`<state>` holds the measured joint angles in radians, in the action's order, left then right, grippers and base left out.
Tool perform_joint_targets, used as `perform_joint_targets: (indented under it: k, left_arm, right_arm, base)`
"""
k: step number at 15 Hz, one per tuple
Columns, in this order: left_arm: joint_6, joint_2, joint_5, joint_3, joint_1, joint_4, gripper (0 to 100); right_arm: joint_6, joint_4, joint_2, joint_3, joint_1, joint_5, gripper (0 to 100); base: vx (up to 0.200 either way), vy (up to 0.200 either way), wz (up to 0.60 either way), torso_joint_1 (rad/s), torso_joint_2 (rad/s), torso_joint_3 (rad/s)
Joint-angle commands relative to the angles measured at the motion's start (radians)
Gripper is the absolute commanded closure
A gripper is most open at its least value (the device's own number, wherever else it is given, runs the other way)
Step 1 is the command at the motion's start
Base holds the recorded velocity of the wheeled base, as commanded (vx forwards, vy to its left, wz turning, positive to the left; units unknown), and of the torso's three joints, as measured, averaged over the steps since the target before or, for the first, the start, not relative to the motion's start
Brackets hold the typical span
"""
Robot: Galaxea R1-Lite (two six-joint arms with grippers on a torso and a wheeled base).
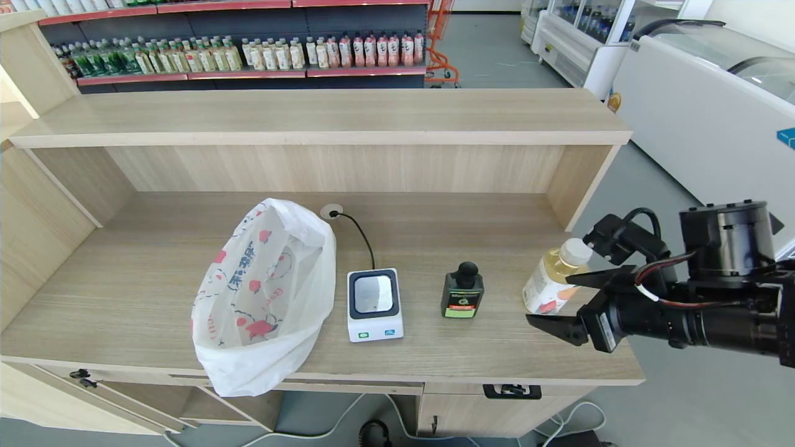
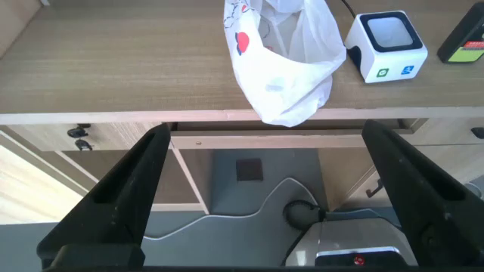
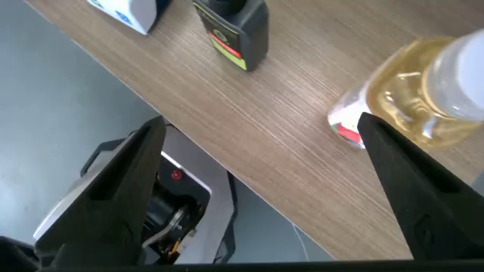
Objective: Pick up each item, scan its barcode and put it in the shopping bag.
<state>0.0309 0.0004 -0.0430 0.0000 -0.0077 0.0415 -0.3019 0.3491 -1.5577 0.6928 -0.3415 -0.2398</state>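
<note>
Right arm held level at the counter's (image 1: 435,248) right end, right gripper (image 1: 549,300) spread wide — flanking the upright drink bottle (image 1: 551,277), not grasping, left gripper (image 2: 266,132) gaping in front of the counter, facing the shopping bag (image 2: 283,57).

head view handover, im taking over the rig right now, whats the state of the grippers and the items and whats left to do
Right gripper: open, right beside the drink bottle at the counter's right end, holding nothing.
Left gripper: open, holding nothing, in front of the counter edge, facing the shopping bag.
Things: the bag stands open on the counter's left; the scanner is just right of it; the dark bottle stands between scanner and drink bottle.
Done: neither bottle is bagged; both stand on the counter.
Left: grasp the dark bottle, scan it, bag it; then the same for the drink bottle.
</note>
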Motion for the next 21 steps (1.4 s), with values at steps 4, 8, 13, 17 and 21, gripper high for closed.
perform_joint_targets:
  k: [4, 8, 13, 17, 21]
  left_arm:
    - [0.0, 0.0, 0.0, 0.0, 0.0, 0.0, 0]
    - [0.0, 0.0, 0.0, 0.0, 0.0, 0.0, 0]
    - [0.0, 0.0, 0.0, 0.0, 0.0, 0.0, 0]
    - [0.0, 0.0, 0.0, 0.0, 0.0, 0.0, 0]
    - [0.0, 0.0, 0.0, 0.0, 0.0, 0.0, 0]
  right_arm:
    - [-0.065, 0.191, -0.119, -0.024, -0.044, -0.029, 0]
    - [-0.117, 0.312, -0.193, -0.022, -0.031, -0.032, 0]
    - [-0.132, 0.406, -0.314, 0.031, -0.024, -0.095, 0]
    - [-0.132, 0.468, -0.377, 0.05, -0.03, -0.124, 0]
    - [-0.132, 0.521, -0.44, 0.079, -0.025, -0.125, 0]
  base:
    - [0.0, 0.0, 0.0, 0.0, 0.0, 0.0]
    - [0.0, 0.0, 0.0, 0.0, 0.0, 0.0]
    - [0.0, 0.0, 0.0, 0.0, 0.0, 0.0]
    - [0.0, 0.0, 0.0, 0.0, 0.0, 0.0]
    - [0.0, 0.0, 0.0, 0.0, 0.0, 0.0]
